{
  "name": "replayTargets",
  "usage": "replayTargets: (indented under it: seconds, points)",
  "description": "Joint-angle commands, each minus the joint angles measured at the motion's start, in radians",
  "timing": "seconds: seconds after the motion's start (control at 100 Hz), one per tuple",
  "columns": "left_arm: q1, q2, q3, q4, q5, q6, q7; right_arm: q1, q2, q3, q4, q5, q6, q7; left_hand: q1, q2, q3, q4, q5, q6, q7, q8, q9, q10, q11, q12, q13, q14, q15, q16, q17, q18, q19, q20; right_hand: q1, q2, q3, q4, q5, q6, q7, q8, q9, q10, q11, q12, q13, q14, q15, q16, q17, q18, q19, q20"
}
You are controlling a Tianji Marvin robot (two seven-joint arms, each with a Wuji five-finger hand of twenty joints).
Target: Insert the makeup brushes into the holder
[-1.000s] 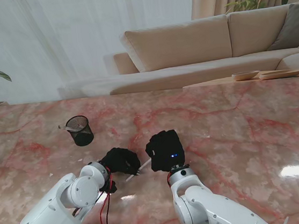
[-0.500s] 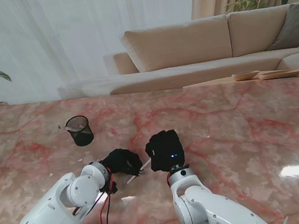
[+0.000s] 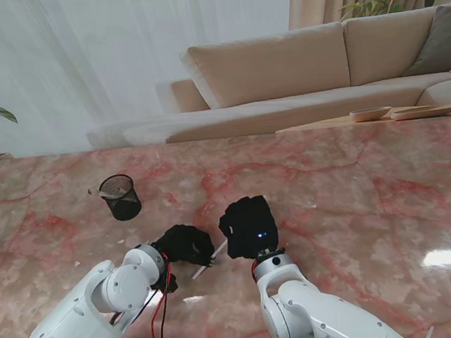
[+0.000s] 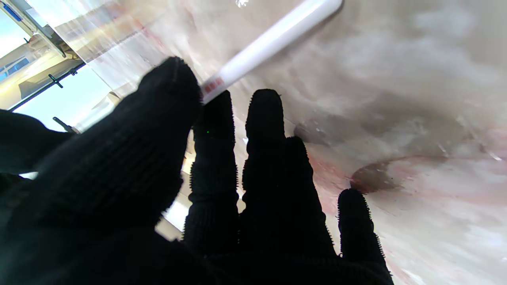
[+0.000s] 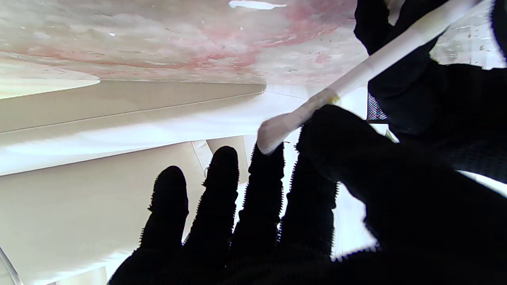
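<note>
Nearest us, our left hand (image 3: 183, 243) pinches a white makeup brush (image 3: 207, 262) between thumb and index finger; the handle slants just over the marble tabletop (image 3: 359, 194). A small red mark sits on the handle by the thumb, too blurred to read. Just beside it to the right, our right hand (image 3: 248, 226) has its fingers extended, and the brush's end meets its thumb and fingertips, though we cannot tell if it grips. Farther left, well apart, stands the black mesh holder (image 3: 119, 196), with open tabletop around it. Beyond the far edge sits a beige sofa (image 3: 295, 67).
</note>
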State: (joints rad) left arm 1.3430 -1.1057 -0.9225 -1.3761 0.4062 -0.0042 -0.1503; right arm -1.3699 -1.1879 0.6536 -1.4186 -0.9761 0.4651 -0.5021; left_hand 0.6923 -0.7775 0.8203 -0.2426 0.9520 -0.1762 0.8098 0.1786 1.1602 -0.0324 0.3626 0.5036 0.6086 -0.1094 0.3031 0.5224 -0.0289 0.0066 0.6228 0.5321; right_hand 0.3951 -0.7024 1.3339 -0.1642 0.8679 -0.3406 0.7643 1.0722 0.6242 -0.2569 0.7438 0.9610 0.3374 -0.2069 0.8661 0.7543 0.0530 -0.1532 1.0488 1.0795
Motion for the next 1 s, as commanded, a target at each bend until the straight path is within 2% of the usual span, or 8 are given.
replayTargets:
  seconds: [0.0,0.31,0.4,0.5,0.61,0.73,0.77,0.99]
  points:
    - [0.015,0.001,0.012,0.025,0.001,0.004,-0.009,-0.004,-0.004,-0.002,0.005,0.005,0.003,0.009,0.019,-0.017,-0.015,0.000,0.016,-0.041,0.028,-0.010,0.053,-0.003,-0.012,0.020,0.054,0.161,0.068,0.037,-0.011,-0.002,0.009,0.021,-0.002,0.018,0.012,0.037,0.043,-0.025,0.073,0.042,0.005,0.000,-0.001,0.019,-0.001,-0.019,0.017,0.018,-0.007,-0.007,0.006,0.021]
    - [0.014,0.000,0.021,0.031,0.005,-0.004,-0.004,-0.004,-0.006,-0.004,0.006,0.006,0.004,0.004,-0.008,-0.033,-0.034,-0.011,-0.055,-0.034,0.043,0.035,-0.036,0.001,0.029,0.042,0.006,0.176,0.070,0.060,-0.020,0.013,-0.032,0.002,-0.001,0.017,0.014,0.038,0.042,-0.022,0.075,0.044,0.007,0.000,0.000,0.020,-0.001,-0.019,0.017,0.018,-0.007,-0.006,0.005,0.020]
    - [0.014,-0.001,0.024,0.033,0.005,-0.004,-0.001,-0.004,-0.006,-0.004,0.006,0.004,0.005,0.004,-0.014,-0.037,-0.025,-0.014,-0.070,-0.036,0.053,0.066,-0.053,0.001,0.059,0.046,-0.006,0.194,0.081,0.081,-0.019,0.014,-0.046,0.009,-0.001,0.016,0.015,0.038,0.042,-0.023,0.075,0.044,0.007,0.001,0.000,0.020,0.000,-0.018,0.017,0.018,-0.007,-0.006,0.005,0.020]
    - [0.013,-0.001,0.030,0.035,0.011,-0.006,0.003,-0.004,-0.007,-0.004,0.007,0.006,0.006,0.002,-0.012,-0.040,-0.015,-0.015,-0.088,-0.041,0.069,0.090,-0.064,-0.002,0.077,0.069,-0.006,0.190,0.087,0.096,-0.018,0.011,-0.050,0.019,-0.001,0.016,0.015,0.038,0.042,-0.023,0.076,0.044,0.006,0.000,-0.001,0.019,-0.001,-0.018,0.017,0.018,-0.007,-0.006,0.005,0.020]
    - [0.012,-0.002,0.032,0.038,0.015,-0.007,0.008,-0.003,-0.007,-0.004,0.006,0.004,0.006,0.000,0.027,-0.022,0.006,-0.001,-0.090,-0.056,0.107,0.085,-0.014,-0.011,0.016,0.149,0.010,0.184,0.091,0.111,-0.016,0.004,-0.046,0.043,-0.001,0.017,0.013,0.038,0.042,-0.023,0.076,0.044,0.007,0.001,-0.001,0.020,0.000,-0.019,0.017,0.018,-0.006,-0.006,0.005,0.019]
    - [0.011,-0.001,0.030,0.038,0.018,-0.006,0.008,-0.002,-0.007,-0.004,0.007,0.005,0.005,-0.002,0.047,-0.001,0.031,0.008,-0.070,-0.054,0.103,0.072,0.036,-0.010,-0.040,0.153,0.025,0.183,0.095,0.110,-0.013,0.001,-0.031,0.046,-0.001,0.017,0.012,0.037,0.040,-0.024,0.075,0.043,0.009,0.001,0.000,0.021,0.001,-0.018,0.017,0.018,-0.006,-0.005,0.005,0.019]
    - [0.011,-0.001,0.029,0.038,0.019,-0.006,0.007,-0.002,-0.007,-0.004,0.007,0.004,0.004,-0.002,0.049,0.003,0.034,0.010,-0.058,-0.049,0.096,0.060,0.058,-0.009,-0.063,0.149,0.039,0.165,0.093,0.106,-0.012,0.000,-0.022,0.046,0.000,0.017,0.012,0.037,0.040,-0.025,0.075,0.043,0.009,0.001,0.000,0.021,0.001,-0.018,0.017,0.018,-0.006,-0.005,0.005,0.019]
    - [0.010,-0.001,0.024,0.042,0.011,-0.014,0.005,-0.002,-0.006,-0.004,0.006,0.003,0.004,-0.001,0.048,0.037,0.025,0.018,0.086,0.007,0.058,-0.075,0.191,0.019,-0.108,0.024,0.113,0.157,0.096,0.073,-0.010,-0.003,0.037,0.032,0.000,0.017,0.011,0.038,0.039,-0.025,0.075,0.043,0.010,0.001,0.000,0.022,0.001,-0.017,0.017,0.018,-0.006,-0.005,0.005,0.019]
